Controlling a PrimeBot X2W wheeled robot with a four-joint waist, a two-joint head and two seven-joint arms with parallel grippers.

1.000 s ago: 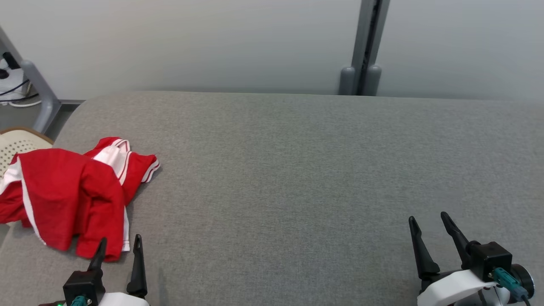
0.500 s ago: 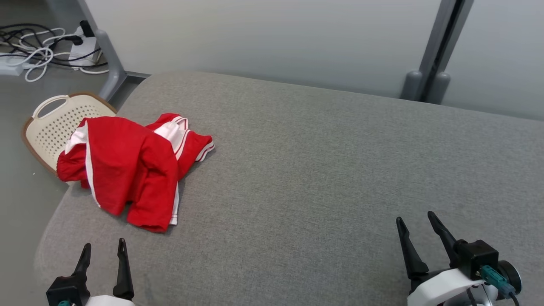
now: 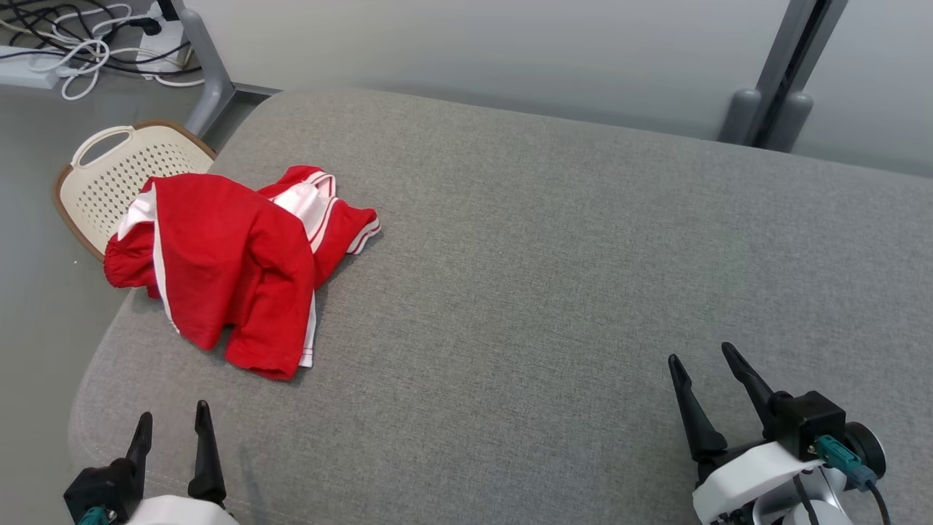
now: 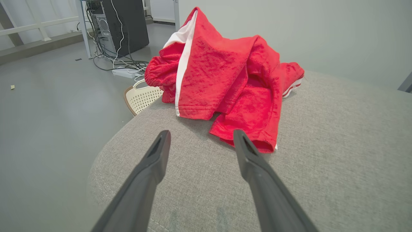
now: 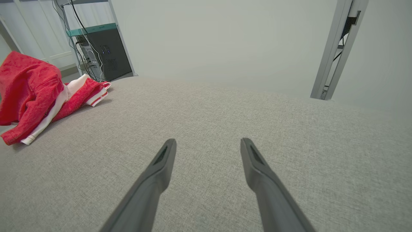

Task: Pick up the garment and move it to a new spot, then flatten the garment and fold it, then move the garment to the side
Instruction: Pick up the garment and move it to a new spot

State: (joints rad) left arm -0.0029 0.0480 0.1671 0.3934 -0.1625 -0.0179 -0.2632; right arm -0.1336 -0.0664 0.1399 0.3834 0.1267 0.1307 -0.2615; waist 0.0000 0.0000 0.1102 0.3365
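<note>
**A:** Where do we find the garment?

**B:** We see the red garment (image 3: 233,270), trimmed in white, crumpled in a heap at the left end of the grey cushioned surface (image 3: 547,255). Its outer edge reaches past the rim, above a cream perforated basket (image 3: 102,175) on the floor.

**A:** And how do we stand?

**B:** Our left gripper (image 3: 173,412) is over the near left corner of the surface. Its two dark fingers are spread and hold nothing. The garment's nearest hem lies just ahead of the fingertips and is not touching them. Our right gripper (image 3: 700,351) is at the lower right, well apart from the garment, with its fingers also parted and empty above bare grey fabric.

**A:** What do we see behind?

**B:** We see a tangle of cables (image 3: 73,51) on the floor at the far left and a dark computer tower (image 4: 125,25) in the left wrist view. A pale wall with a grey post (image 3: 787,73) runs along the far side.
</note>
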